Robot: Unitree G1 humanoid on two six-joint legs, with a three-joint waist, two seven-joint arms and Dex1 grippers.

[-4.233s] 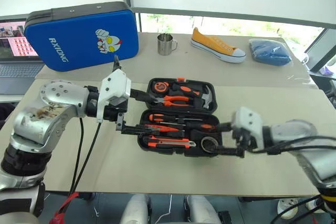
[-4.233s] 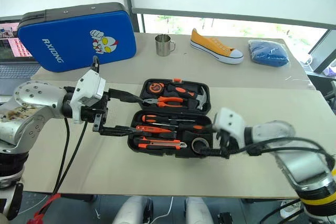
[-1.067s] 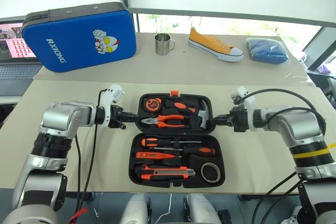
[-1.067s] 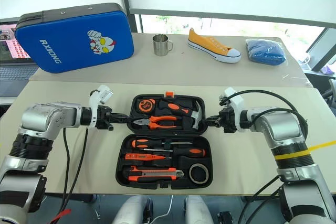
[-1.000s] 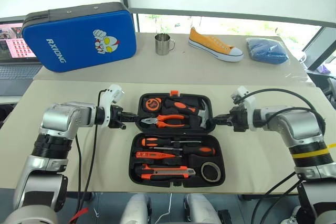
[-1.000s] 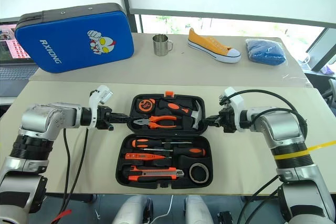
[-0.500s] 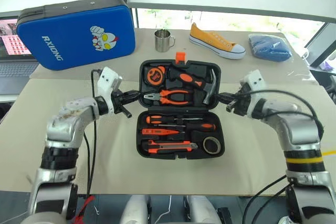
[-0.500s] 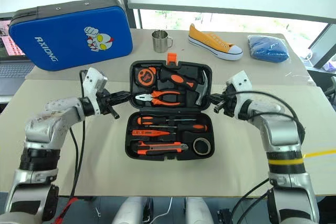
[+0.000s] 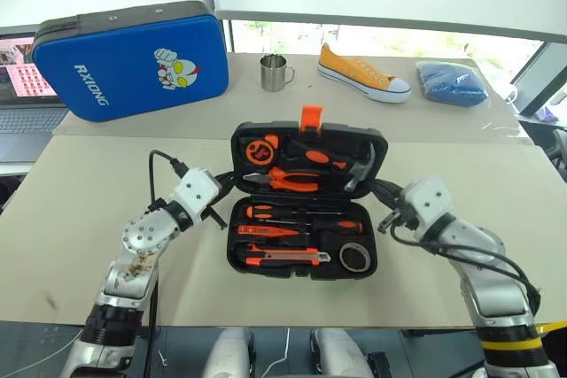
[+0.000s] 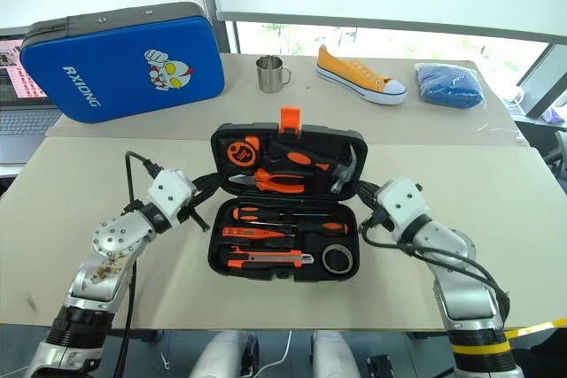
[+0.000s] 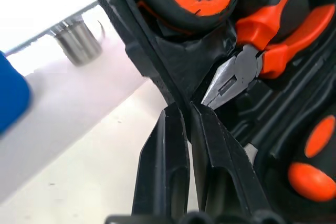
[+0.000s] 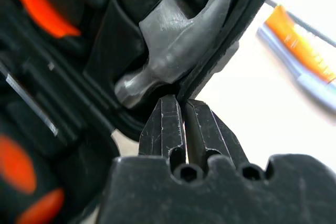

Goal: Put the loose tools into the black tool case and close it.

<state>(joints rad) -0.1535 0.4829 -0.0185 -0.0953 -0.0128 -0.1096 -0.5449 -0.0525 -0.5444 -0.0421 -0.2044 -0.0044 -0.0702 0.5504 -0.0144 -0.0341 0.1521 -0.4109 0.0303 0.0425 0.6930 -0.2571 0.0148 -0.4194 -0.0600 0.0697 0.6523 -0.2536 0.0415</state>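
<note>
Left eye view: I am bracing the left gripper (image 9: 227, 178) and right gripper (image 9: 373, 185), fingers pressed together on both, under the two side edges of the raised lid of the black tool case (image 9: 303, 219) lying mid-table; with the loose tools (image 9: 297, 228) already seated in the base slots, I am placing both for an even fold-down

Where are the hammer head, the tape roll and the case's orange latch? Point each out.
hammer head (image 12: 173, 45), right wrist view, on the grey steel head's curve.
tape roll (image 9: 355, 258), left eye view, on the roll's dark ring.
orange latch (image 10: 289, 118), right eye view, on the tab atop the lid.
</note>
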